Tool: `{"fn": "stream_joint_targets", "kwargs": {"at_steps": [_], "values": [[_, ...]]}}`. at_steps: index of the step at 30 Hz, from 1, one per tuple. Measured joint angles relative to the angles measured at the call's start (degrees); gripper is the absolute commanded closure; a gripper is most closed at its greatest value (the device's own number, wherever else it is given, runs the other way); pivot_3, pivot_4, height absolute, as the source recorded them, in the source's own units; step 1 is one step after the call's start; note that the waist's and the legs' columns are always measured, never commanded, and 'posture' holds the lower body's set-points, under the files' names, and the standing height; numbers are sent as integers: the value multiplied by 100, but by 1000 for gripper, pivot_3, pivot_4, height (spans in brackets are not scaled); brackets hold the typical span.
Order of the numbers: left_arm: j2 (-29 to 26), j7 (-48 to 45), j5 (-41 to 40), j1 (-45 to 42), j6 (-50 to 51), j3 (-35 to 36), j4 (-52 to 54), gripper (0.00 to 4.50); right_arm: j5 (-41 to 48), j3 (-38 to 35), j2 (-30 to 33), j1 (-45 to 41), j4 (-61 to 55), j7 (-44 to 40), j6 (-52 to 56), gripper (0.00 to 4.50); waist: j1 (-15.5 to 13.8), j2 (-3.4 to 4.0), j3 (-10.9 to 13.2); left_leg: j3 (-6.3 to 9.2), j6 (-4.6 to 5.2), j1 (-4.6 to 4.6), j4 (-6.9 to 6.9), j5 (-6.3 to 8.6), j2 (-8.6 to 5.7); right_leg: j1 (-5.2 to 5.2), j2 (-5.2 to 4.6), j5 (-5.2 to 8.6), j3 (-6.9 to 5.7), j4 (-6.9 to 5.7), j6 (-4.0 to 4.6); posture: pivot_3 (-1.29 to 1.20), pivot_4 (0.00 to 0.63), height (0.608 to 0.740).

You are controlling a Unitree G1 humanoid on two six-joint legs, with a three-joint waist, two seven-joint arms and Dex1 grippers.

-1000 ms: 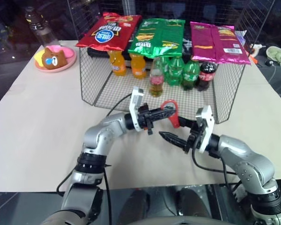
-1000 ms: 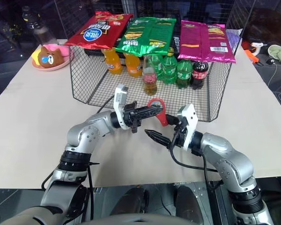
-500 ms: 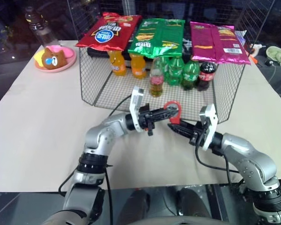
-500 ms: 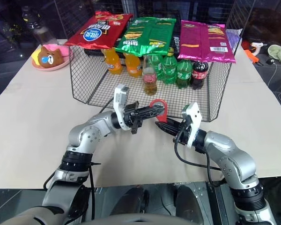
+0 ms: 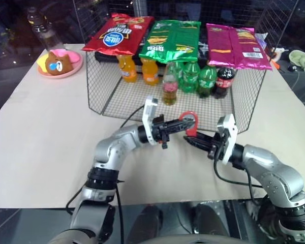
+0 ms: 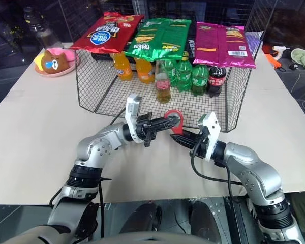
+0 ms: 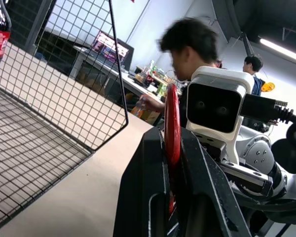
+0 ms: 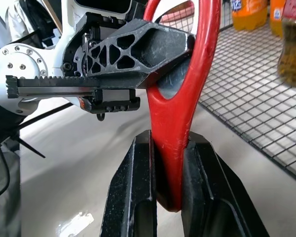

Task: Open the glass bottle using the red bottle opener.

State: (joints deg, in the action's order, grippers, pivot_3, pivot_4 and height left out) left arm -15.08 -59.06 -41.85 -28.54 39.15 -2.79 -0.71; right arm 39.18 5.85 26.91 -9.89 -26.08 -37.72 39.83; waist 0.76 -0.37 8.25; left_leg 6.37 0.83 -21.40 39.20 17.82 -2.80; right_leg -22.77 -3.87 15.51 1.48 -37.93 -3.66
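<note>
centrally, just below the middle of the left eye view, the flat red bottle opener with an oval ring head [image 5: 188, 122] is held above the beige worktop [image 5: 46, 137] by both grippers at once. the left gripper [image 5: 182, 123] reaches in from the left and its black fingers are clamped on the ring head; the left wrist view shows the red rim edge-on between those fingers [image 7: 143, 197]. the right gripper [image 5: 189, 139] comes in from the lower right, and in the right wrist view its two black fingers [image 8: 130, 197] are pressed together on the opener's short tapered handle. the small clear glass bottle with amber liquid and a red label band [image 5: 170, 86] stands upright inside the black wire mesh basket [image 5: 112, 101] in the upper middle of the frame, between orange plastic soda bottles [image 5: 138, 68] on its left and green plastic soda bottles [image 5: 195, 77] on its right, well apart from both grippers.
</note>
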Motion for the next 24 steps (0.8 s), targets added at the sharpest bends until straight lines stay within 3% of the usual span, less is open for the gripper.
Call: {"fn": "stream_joint_targets", "kwargs": {"at_steps": [4, 24], "values": [[-12, 210, 2, -2, -59, 163, 0, 4500, 41, 146, 17, 79, 14, 0, 281, 1270, -1, 0, 0, 1, 0, 0, -1, 0, 1, 0, 0, 0, 0, 0, 0, 0, 150, 740], [-40, 192, -54, -9, 68, 201, 13, 4500, 540, -214, -686, -125, 112, 411, 531, 1270, 1, 1, 1, 1, 0, 0, -2, 0, 0, -1, 0, 0, 0, 1, 0, 0, 150, 740]]}}
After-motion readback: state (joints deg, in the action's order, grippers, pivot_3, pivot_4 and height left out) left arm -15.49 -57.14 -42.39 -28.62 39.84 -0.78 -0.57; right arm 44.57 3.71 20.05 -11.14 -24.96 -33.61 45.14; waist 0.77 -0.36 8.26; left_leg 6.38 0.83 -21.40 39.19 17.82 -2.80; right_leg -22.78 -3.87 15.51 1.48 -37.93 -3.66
